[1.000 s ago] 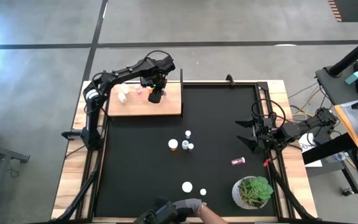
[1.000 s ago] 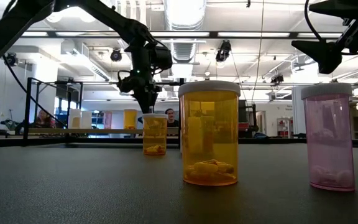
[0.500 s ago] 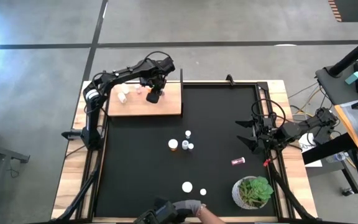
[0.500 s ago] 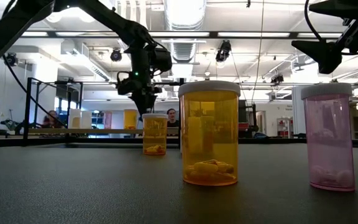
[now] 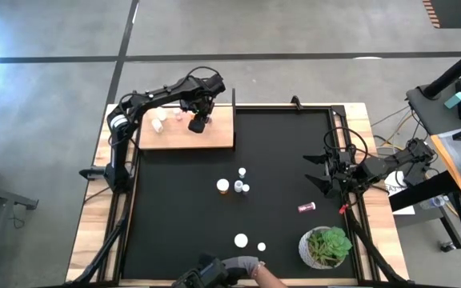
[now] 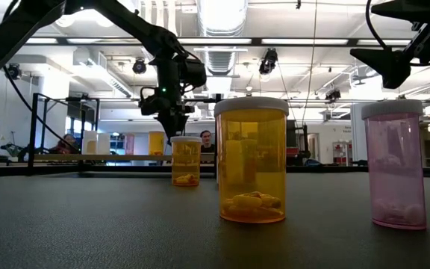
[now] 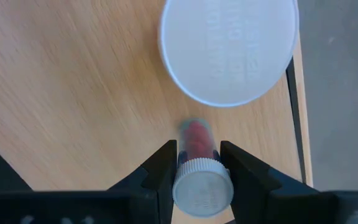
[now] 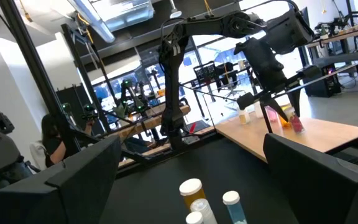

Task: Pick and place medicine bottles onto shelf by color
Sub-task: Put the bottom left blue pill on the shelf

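Note:
My left gripper (image 7: 197, 152) (image 5: 198, 124) points down over the light-wood shelf (image 5: 214, 138) at the mat's far left and is shut on a small dark red, white-capped medicine bottle (image 7: 196, 135). A big white cap (image 7: 229, 50) of another bottle stands on the board beside it. More bottles (image 5: 160, 122) stand on the shelf's left part. Several bottles (image 5: 234, 184) stand mid-mat, a pink one (image 5: 306, 207) lies on its side, and two white caps (image 5: 246, 242) show nearer. My right gripper (image 5: 317, 172) (image 8: 191, 165) waits open at the mat's right edge. My left gripper pinches the dark red bottle between its two fingers (image 7: 164, 167), at its top just under the white cap (image 7: 202, 186). The fingers come from above, pointing down. The bottle stands upright below them; whether its base touches the board I cannot tell.
A green plant in a white pot (image 5: 326, 246) stands at the mat's near right corner. A person's gloved hand (image 5: 245, 265) reaches in at the near edge. Black posts (image 5: 234, 102) rise at the shelf's corner. Open mat lies between the shelf and the mid-mat bottles.

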